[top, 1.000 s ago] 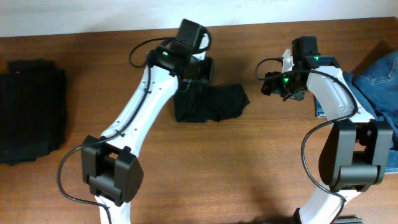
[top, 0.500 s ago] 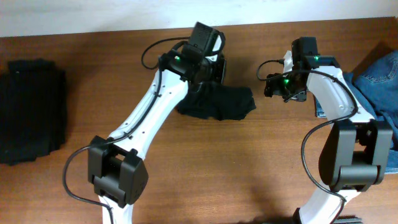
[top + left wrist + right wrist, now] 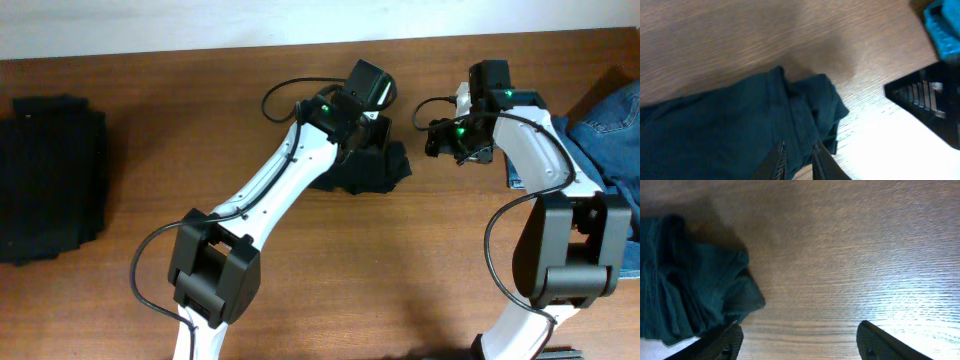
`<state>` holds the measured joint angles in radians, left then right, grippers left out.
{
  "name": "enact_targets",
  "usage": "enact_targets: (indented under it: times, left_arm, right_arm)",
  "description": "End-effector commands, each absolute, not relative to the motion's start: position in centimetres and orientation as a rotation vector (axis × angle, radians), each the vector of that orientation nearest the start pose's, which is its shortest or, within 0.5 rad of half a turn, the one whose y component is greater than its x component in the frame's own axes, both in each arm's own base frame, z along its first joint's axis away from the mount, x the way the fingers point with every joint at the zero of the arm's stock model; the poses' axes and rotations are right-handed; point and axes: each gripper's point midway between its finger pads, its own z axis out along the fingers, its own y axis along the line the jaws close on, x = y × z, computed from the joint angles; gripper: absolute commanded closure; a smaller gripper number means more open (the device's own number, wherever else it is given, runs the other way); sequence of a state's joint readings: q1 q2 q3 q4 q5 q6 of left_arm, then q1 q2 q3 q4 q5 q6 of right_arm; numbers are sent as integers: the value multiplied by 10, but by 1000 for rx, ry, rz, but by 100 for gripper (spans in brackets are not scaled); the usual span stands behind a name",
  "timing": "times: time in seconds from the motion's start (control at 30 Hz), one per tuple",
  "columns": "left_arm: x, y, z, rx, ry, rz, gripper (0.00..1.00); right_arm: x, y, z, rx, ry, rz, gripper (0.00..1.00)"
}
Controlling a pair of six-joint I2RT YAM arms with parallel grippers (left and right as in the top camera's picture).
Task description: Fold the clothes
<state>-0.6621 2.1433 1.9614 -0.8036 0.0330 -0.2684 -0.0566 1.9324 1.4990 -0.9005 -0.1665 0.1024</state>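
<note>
Since a moment ago, the left arm has slid to the right and pulled the black cloth (image 3: 378, 172) along with it. Now the cloth lies bunched up on the brown table (image 3: 400, 290), near the far side, between the two arms. The left gripper (image 3: 799, 146) pinches a fold of it, its fingers close together. The right gripper (image 3: 800, 327) has its fingers spread wide with nothing in them, just beside the cloth's right end. A pile of black clothes (image 3: 50, 180) sits well apart at the left edge. Blue jeans (image 3: 612, 125) lie at the right edge.
</note>
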Motion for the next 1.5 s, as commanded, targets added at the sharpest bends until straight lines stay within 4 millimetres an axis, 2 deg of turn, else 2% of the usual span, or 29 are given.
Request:
enact_targets:
  times: [0.0,0.1,0.27,0.4,0.47,0.6,0.87,0.97,1.17,1.33,1.47]
  left_arm:
    - [443,-324,148,459,2539,-252,81]
    - [454,-295,147,393,2534,-77,81]
    - [459,-260,140,334,2596,-2,81]
    - [465,-234,136,278,2639,7,81]
    - [465,-232,133,269,2676,-81,82]
    - [458,-236,130,265,2745,-289,82]
    - [460,-207,126,193,2792,-260,81]
    - [456,-201,124,182,2816,-248,81]
    - [449,-194,120,177,2853,-209,81]
    - [446,-189,119,184,2868,-173,81]
    - [443,-188,118,195,2881,-162,81]
  right_arm:
    - [421,22,93,86,2846,390,25]
    - [420,48,102,-3,2803,605,27]
    - [418,59,105,-25,2794,669,31]
    - [415,81,108,-189,2766,710,32]
    - [417,89,108,-252,2754,689,33]
    - [424,99,104,-311,2731,604,46]
    - [424,126,100,-338,2730,606,48]
    - [429,130,88,-258,2758,562,48]
    - [428,148,58,-242,2804,574,48]
    - [431,149,39,-178,2839,526,48]
    - [435,148,39,-124,2833,515,47]
